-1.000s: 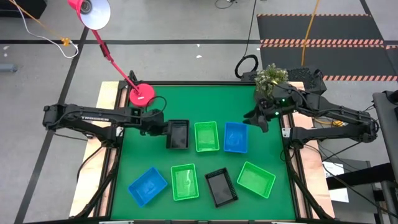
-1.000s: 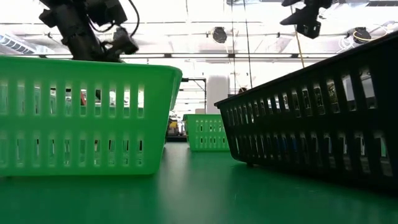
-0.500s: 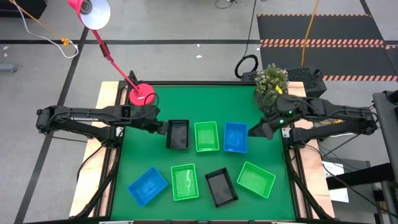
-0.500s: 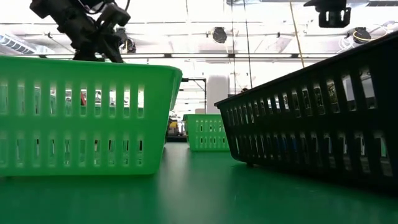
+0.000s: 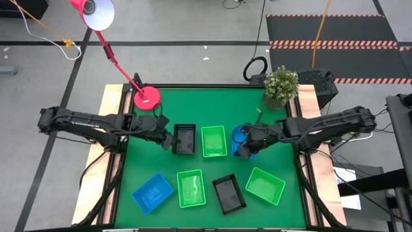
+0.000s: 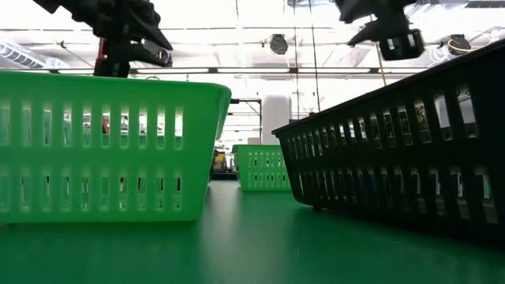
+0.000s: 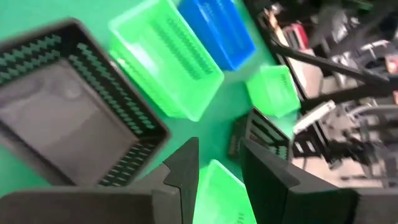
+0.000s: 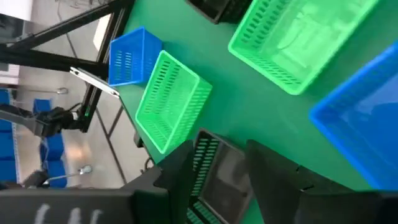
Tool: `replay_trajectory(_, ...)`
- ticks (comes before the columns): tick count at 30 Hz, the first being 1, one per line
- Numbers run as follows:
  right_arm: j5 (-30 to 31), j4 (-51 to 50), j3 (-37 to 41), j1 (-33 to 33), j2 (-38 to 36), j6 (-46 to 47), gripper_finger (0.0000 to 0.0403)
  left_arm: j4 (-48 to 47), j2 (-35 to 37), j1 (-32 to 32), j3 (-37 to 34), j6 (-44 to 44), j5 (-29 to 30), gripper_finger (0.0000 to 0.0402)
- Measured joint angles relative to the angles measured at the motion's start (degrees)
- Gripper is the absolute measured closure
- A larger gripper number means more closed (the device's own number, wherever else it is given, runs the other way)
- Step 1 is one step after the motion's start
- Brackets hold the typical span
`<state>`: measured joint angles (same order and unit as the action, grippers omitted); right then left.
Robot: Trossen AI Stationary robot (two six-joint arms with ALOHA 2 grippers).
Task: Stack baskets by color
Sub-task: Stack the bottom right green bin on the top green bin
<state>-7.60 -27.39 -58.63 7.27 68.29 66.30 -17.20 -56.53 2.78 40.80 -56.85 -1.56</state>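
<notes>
Over the back row of the bench (image 5: 138, 148), both my arms have shifted within the last second. My right claw (image 5: 245, 147), which was up near the potted plant (image 5: 281, 84) at the back right corner, has swung down and inward and now sits over the back-row blue basket (image 5: 239, 136), its fingers partly open with nothing between them. I judge a basket along the front edge is my next pick. My left claw (image 5: 168, 138) has drawn back to the left edge of the back-row black basket (image 5: 185, 139); its fingers stand a little apart and hold nothing, and I cannot tell whether they touch the wall. That basket looks deeper than a single one, so black may already be stacked there. Beside it sits a green basket (image 5: 214, 141). Along the front edge lie another blue basket (image 5: 153, 192), two green baskets (image 5: 191, 188), and a single black basket (image 5: 229, 194), all still loose.
</notes>
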Motion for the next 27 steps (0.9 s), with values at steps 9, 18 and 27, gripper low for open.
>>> replay_trajectory(9, -2.9, -8.5, -3.8, 6.9, 3.5, 1.3, 0.0308, 0.2, 0.0, 9.6, 0.0, -0.2, 1.8, 0.0286)
replay_trajectory(18, -3.1, -28.7, -3.9, 20.3, 1.6, 6.4, 0.0293, -2.8, 0.0, 12.4, 0.0, -0.2, 2.3, 0.0286)
replay_trajectory(27, 7.7, -35.2, -3.1, 27.3, 1.6, -4.7, 0.0216, -2.7, 0.0, 12.0, 0.0, 1.9, 4.6, 0.0286)
